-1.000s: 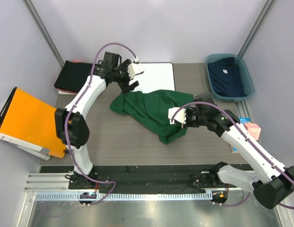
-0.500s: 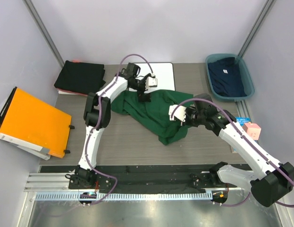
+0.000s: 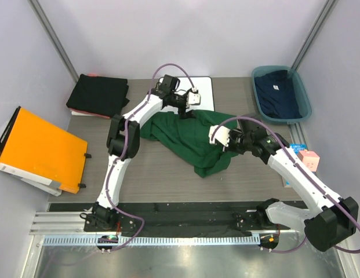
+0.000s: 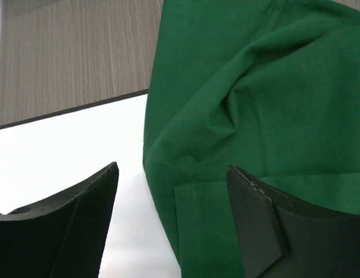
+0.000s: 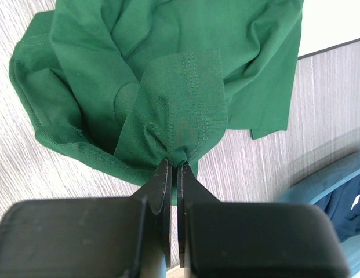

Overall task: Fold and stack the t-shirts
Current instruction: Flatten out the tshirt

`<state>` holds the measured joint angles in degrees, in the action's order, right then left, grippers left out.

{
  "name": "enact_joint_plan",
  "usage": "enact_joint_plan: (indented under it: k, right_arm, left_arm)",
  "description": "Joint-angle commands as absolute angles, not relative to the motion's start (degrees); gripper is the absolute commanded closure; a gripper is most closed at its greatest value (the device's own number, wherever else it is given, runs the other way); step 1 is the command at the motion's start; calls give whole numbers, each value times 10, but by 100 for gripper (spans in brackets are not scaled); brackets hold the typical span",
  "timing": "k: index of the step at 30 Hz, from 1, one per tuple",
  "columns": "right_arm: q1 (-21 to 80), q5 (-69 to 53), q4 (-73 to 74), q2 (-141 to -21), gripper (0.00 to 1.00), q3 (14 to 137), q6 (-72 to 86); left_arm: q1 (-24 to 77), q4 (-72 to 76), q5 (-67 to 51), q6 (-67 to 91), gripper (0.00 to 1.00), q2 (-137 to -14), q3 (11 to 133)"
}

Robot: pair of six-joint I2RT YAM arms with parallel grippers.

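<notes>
while the right end effector (image 5: 173, 165) clamps the green t-shirt (image 3: 188, 139), holding it up above the surface (image 3: 151, 171), the left end effector (image 4: 171, 174) hangs open, empty. it straddles the 12 o'clock hem, presumably to grasp.

Crumpled t-shirt (image 3: 188, 136): centre, far edge on board (image 3: 204, 87);
Folded t-shirts (image 3: 98, 94): far left;
Bin (image 3: 282, 121): far right, holds loose t-shirt (image 3: 278, 95);
Folder (image 3: 43, 147): left edge
</notes>
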<state>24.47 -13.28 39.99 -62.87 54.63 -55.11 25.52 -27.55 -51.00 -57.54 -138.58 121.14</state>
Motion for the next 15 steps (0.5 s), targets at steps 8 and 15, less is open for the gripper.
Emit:
enact_joint_plan:
  k: [8,15]
  right_arm:
    - [230,-159,373,-647,99,573,-542]
    - [226,-167,372,-657,99,594,-542]
  left_arm:
    - [259,-320,-444,-684,22,-1425,1208]
    - [262,-346,-389,-723,18,-1443,1215]
